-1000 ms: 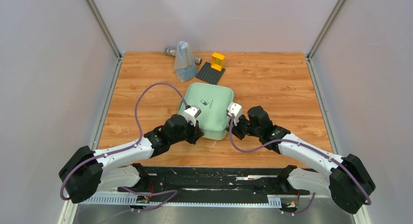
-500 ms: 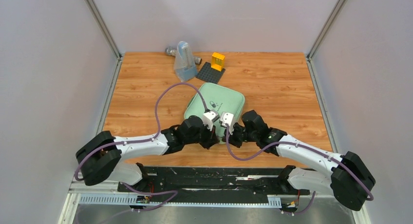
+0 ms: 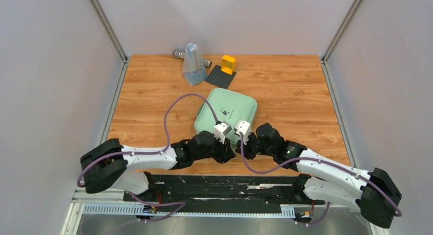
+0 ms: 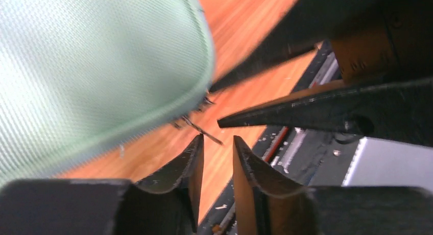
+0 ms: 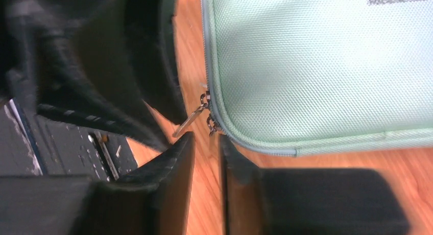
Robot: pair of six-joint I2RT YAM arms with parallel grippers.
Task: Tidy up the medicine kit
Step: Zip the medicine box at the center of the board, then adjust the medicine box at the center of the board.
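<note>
The medicine kit [image 3: 227,110] is a mint-green zipped case lying shut and turned at an angle in the middle of the wooden table. Its woven lid fills the left wrist view [image 4: 76,66] and the right wrist view [image 5: 316,66]. Two small metal zipper pulls [image 5: 190,120] hang at its near corner, also seen as zipper pulls [image 4: 201,128] from the left. My left gripper [image 3: 228,152] [image 4: 218,139] and right gripper [image 3: 239,150] [image 5: 207,138] meet at that corner. Each is narrowly open, wood showing between the fingers, tips just short of the pulls.
At the back stand a translucent bluish pouch [image 3: 192,66], a dark grey studded baseplate [image 3: 220,76] with a yellow block [image 3: 228,64], and a metal piece [image 3: 177,53]. The black mounting rail [image 3: 219,186] runs in front of the grippers. Walls close in both sides.
The kit has turned clockwise and shifted a little right. Both grippers left its sides and came together at its near corner, the left one travelling farthest.
</note>
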